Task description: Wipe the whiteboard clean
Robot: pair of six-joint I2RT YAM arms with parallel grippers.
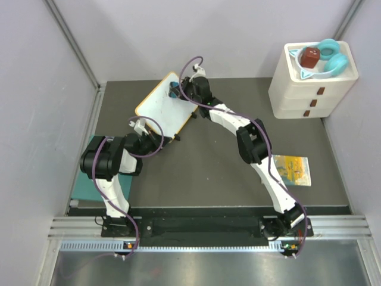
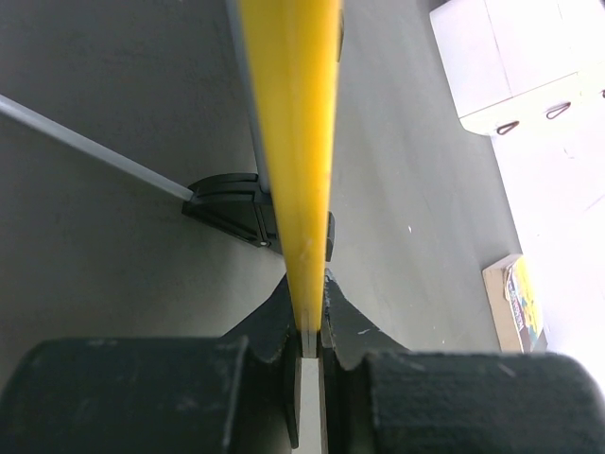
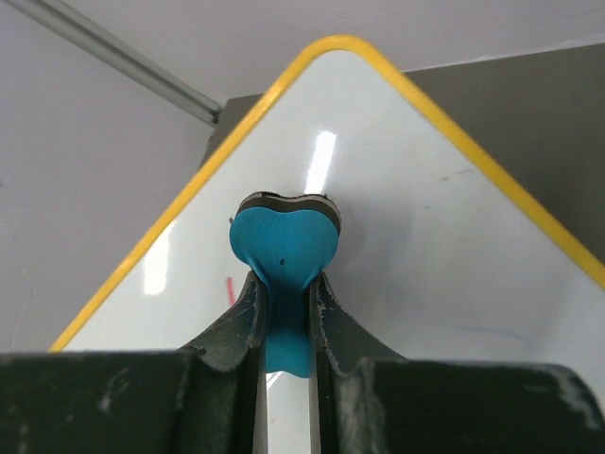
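Whiteboard (image 1: 161, 107): entries run from the tool outward.
1. Eraser (image 3: 284, 241): blue, heart-shaped, dark pad pressed on the white face near the far rounded corner.
2. Right gripper (image 3: 284, 298): fingers pinched tight on the eraser's stem.
3. Red mark (image 3: 230, 289): a short stroke just left of the eraser and nearer my wrist. I judge the next wipe must pull back and leftward.
4. Board position: lying diagonal to the table (image 1: 208, 173), far-left of centre, one corner toward the back wall. I cannot tell its long axis for certain.
5. Left gripper (image 2: 308, 305): clamped on the yellow-orange rim at the board's near-left side, steadying it.
6. Nearer arm for wiping: the right one.
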